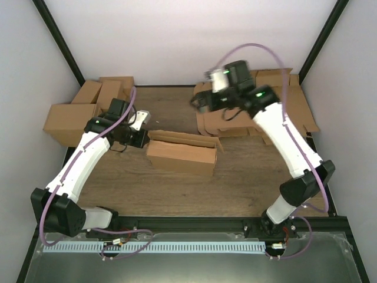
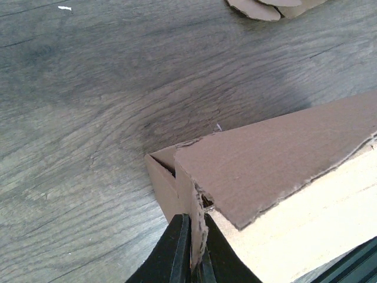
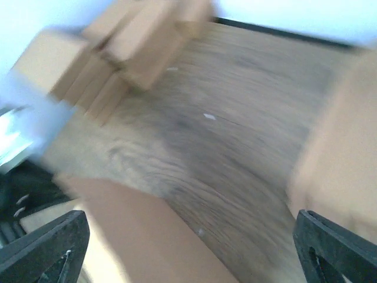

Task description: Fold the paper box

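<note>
A plain brown cardboard paper box sits mid-table on the wood-grain tabletop, open-topped, its long back flap raised; its inside is hidden from above. The left gripper is pressed together on the box's left end wall, whose torn edge and pale inner face show at the wrist. The right gripper hangs blurred, jaws spread wide around nothing, above a pile of flat brown cardboard sheets. Assembled brown cartons crowd the back-left corner. Wood shows all around the box.
</note>
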Robot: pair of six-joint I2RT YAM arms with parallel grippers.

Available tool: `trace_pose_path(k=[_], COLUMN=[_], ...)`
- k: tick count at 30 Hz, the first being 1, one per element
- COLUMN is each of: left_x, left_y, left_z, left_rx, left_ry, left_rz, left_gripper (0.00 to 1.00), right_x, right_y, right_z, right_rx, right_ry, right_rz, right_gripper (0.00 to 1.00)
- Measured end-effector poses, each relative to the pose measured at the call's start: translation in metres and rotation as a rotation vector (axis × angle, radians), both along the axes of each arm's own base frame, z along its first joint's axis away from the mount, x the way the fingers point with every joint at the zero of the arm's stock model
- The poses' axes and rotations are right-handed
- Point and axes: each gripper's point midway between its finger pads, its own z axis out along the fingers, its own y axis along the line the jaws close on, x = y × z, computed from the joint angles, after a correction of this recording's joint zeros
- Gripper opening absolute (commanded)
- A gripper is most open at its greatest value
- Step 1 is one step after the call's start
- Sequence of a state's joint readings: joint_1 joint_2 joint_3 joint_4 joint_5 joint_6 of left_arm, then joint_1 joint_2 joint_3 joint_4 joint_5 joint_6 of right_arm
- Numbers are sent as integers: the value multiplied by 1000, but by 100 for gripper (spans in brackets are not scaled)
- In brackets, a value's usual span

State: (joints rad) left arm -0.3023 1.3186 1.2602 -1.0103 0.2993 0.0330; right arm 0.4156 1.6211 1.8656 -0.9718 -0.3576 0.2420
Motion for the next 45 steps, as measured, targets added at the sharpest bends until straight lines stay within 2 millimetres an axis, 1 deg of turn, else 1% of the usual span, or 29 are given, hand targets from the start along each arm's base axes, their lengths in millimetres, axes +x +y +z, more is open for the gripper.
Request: trace_pose_path(k=[1, 3, 4, 5, 6, 7, 9, 11, 13, 14, 16, 18, 21, 24, 26, 29, 35, 42, 45], left_x=[0, 0, 0, -1, -1, -2, -3, -4, -5, -5, -6, -5, -5, -5, -6, -6, -6, -6, -7], left_y=[0, 0, 0, 0, 0, 0, 0, 0, 0, 0, 0, 0, 0, -1, -1, -1, -1, -1, -1], left_z=[0, 0, 0, 0, 1, 2, 2, 3, 2, 2, 2, 2, 2, 2, 2, 2, 2, 2, 3], left_rx=[0, 1, 2, 3, 4, 5, 5, 7, 7, 7, 7, 7, 7, 6, 6, 6, 7, 7, 7], left_ry=[0, 0, -1, -3, -5, -6, -7, -8, -9, -8, -8, -9, -9, -9, -9, -9, -10, -10, -9], left_rz=[0, 0, -1, -2, -2, -3, -5, -7, -9, -10, -11, -11, -11, -12, -12, -13, -15, -17, -18], left_gripper=[4, 4, 4, 4, 4, 4, 4, 4, 4, 4, 4, 4, 4, 4, 4, 4, 4, 4, 4], right_x=[-13, -41, -56, -67, -71, -68, -61, -59, -64, -70, -80, -89, -102, -114, -118, -115, -116, -109, -108], right_y=[32, 83, 104, 117, 123, 123, 117, 111, 107, 110, 120, 132, 146, 150, 148, 144, 140, 125, 122], right_z=[8, 18, 23, 27, 33, 39, 52, 66, 78, 84, 84, 75, 46, 16, -5, -26, -56, -77, -87], right_rx=[-31, -47, -44, -39, -35, -31, -13, 20, 36, 38, 17, -17, -119, -219, -286, -367, -431, -533, -561], right_ry=[-92, -205, -251, -289, -325, -355, -411, -470, -522, -554, -588, -601, -600, -592, -573, -544, -455, -390, -351], right_rz=[98, 251, 327, 380, 407, 409, 396, 392, 417, 444, 504, 558, 626, 682, 715, 747, 785, 743, 744], right_gripper=[100, 100, 100, 100, 100, 100, 100, 100, 100, 100, 100, 100, 100, 100, 100, 100, 100, 100, 100])
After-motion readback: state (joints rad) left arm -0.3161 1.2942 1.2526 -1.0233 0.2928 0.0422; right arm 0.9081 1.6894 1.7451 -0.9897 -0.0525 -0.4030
